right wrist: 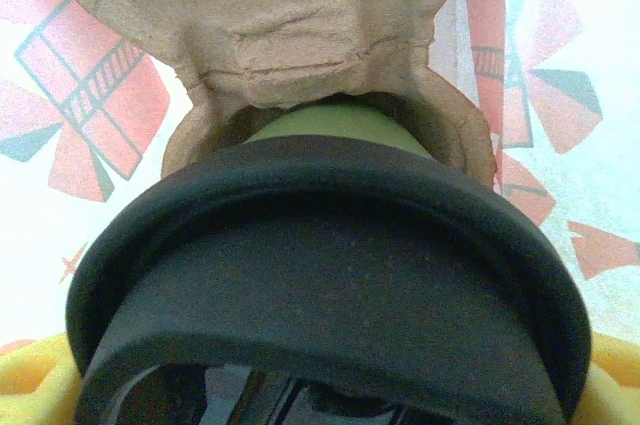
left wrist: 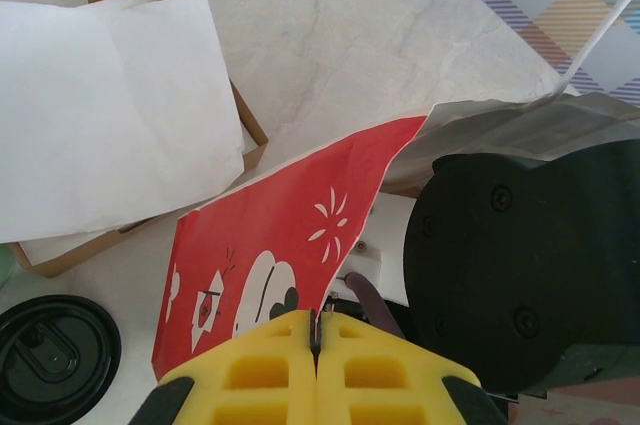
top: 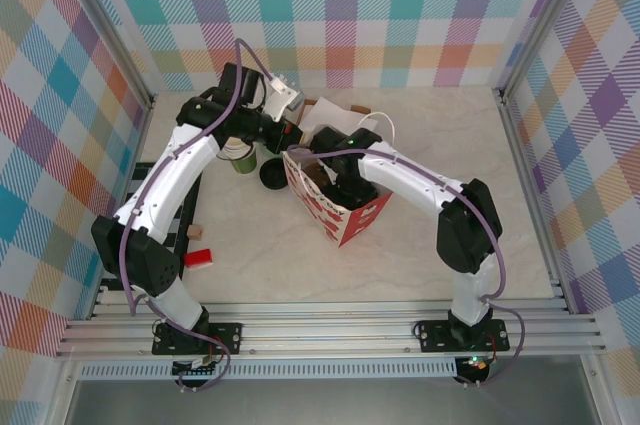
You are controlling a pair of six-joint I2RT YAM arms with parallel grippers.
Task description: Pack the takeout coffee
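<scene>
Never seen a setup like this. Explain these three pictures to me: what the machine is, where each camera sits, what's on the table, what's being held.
The machine is two robot arms bolted at the table's near edge, each ending in a two-finger gripper. One picture looks down from above and behind them. The other two come from cameras on the wrists.

On the table are a red-and-white paper bag, a lidless green cup, a loose black lid and a cardboard tray with white paper on it.

The left gripper is shut, pinching the bag's rim. The right gripper reaches inside the bag and holds the takeout coffee, a green cup with a black lid. Its lower end sits in a cardboard cup carrier.
</scene>
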